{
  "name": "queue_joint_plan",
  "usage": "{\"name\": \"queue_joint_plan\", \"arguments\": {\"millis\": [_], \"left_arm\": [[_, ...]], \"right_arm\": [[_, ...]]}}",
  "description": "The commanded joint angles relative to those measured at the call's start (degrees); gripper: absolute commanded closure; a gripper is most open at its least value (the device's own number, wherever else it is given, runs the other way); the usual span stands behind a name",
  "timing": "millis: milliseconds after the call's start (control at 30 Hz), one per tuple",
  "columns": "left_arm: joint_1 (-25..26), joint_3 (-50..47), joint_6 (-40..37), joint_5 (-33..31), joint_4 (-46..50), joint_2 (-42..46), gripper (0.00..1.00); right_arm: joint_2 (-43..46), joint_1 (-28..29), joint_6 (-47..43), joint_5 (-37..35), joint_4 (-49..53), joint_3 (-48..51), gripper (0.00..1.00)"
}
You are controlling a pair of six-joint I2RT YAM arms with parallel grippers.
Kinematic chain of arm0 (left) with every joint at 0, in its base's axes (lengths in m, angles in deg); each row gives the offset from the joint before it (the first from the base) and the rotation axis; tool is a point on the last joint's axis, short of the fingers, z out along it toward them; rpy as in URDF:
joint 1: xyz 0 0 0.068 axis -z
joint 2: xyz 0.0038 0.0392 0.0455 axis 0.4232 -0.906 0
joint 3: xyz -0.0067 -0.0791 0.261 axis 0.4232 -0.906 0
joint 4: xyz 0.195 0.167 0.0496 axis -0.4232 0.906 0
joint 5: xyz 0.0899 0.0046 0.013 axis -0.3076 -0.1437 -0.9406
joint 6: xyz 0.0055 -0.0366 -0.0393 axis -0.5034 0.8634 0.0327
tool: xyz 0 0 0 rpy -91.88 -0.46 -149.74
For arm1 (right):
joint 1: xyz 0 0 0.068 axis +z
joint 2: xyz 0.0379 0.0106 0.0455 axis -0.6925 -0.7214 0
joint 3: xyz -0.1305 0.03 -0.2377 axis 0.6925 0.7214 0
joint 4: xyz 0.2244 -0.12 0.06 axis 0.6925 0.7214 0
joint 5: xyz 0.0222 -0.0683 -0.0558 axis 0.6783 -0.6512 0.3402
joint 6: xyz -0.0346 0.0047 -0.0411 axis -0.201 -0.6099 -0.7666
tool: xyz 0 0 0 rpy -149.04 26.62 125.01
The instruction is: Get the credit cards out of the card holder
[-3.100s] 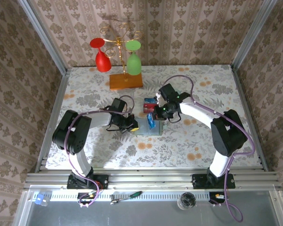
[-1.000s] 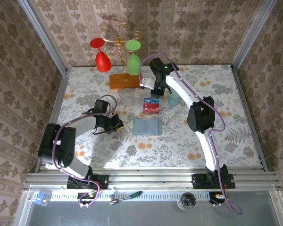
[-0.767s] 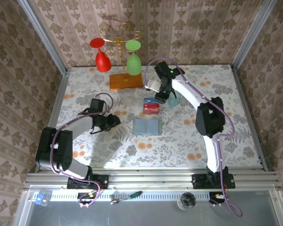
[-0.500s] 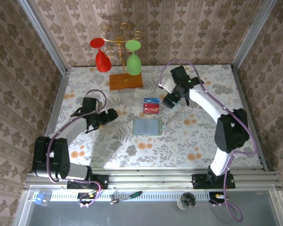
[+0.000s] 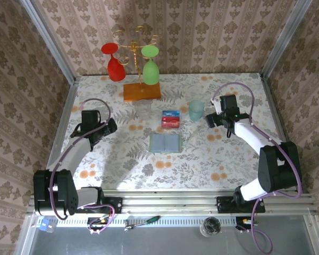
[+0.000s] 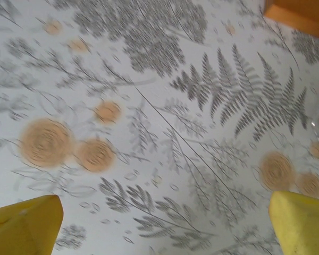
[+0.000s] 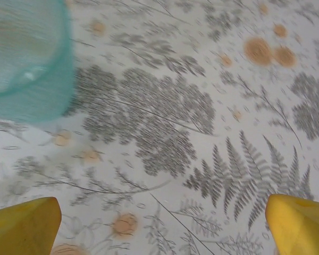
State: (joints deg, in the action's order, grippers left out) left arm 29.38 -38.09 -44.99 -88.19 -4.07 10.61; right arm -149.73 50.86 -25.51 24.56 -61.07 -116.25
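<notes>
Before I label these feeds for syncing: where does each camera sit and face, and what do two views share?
Top external: above, behind the bases, looking down on the table; both arms, left gripper, right gripper show.
Left wrist: on the left arm, facing the table; its yellow fingertips in the bottom corners.
Right wrist: on the right arm, facing down; yellow fingertips likewise.
Shared: teal cup, top and right wrist.

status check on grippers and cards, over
Both open, empty: left gripper over table, right gripper near teal cup. Red and blue credit cards stacked just beyond card holder, which lies open. Nothing blocking.
</notes>
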Motion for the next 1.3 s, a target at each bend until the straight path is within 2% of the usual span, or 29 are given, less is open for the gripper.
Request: {"name": "queue_joint_plan", "arguments": {"millis": [0,100,233,333,433,500,533,567,767,900,967,1067,1100,1167,1267], "left_arm": [[-0.6,-2.1,-6.0,-9.0,-7.2,1.1,0.0],[-0.6,-4.8,-10.5,-12.9,-15.7,0.4,0.0],[-0.8,-5.9,-16.0,-14.6,-24.8,-2.5,0.0],[-0.8,-8.3,-20.2,-13.6,-35.5,-6.2,0.0],[-0.9,-9.1,-23.5,-14.3,-40.5,-10.5,0.0],[-1.1,-11.6,-25.6,-13.3,-47.7,-12.5,0.0],[-1.2,-11.4,-25.1,-12.0,-46.4,-12.1,0.0],[-1.6,-12.9,-26.0,-10.2,-49.9,-12.3,0.0],[-3.9,-23.3,-26.2,-3.8,-75.8,-18.8,0.0],[-4.2,-22.3,-26.8,-2.3,-74.1,-18.8,0.0],[-3.9,-19.9,-26.5,-2.4,-68.3,-18.0,0.0],[-2.9,-19.7,-27.5,-3.8,-68.5,-18.4,0.0],[-2.9,-19.8,-27.6,-3.8,-68.7,-18.4,0.0],[-2.9,-19.8,-27.6,-3.9,-68.8,-18.4,0.0],[-2.1,-20.0,-28.6,-4.1,-69.3,-18.5,0.0]], "right_arm": [[0.5,-1.9,7.2,-5.7,-10.7,4.8,0.0],[-0.4,-3.0,11.5,-8.5,-18.1,9.6,0.0],[-0.1,-3.7,12.9,-9.3,-29.0,15.5,0.0],[0.4,-3.9,12.8,-9.2,-32.4,16.8,0.0],[0.9,-4.0,13.7,-7.8,-32.4,17.2,0.0],[1.8,-4.0,15.6,-4.5,-35.2,18.8,0.0],[2.0,-4.0,16.1,-2.5,-37.5,19.7,0.0],[1.9,-4.0,16.0,-0.2,-40.1,20.7,0.0],[0.1,-4.1,15.3,1.0,-49.1,24.5,0.0],[-0.2,-4.6,15.4,2.5,-49.9,25.1,0.0],[-0.3,-4.8,15.4,3.1,-50.0,25.0,0.0],[-1.1,-5.3,15.1,5.7,-54.3,27.2,0.0],[-2.7,-5.5,15.0,6.1,-59.6,28.9,0.0],[-1.8,-5.7,15.3,5.9,-56.5,28.2,0.0],[-2.0,-5.8,15.3,6.1,-57.2,28.5,0.0]]}}
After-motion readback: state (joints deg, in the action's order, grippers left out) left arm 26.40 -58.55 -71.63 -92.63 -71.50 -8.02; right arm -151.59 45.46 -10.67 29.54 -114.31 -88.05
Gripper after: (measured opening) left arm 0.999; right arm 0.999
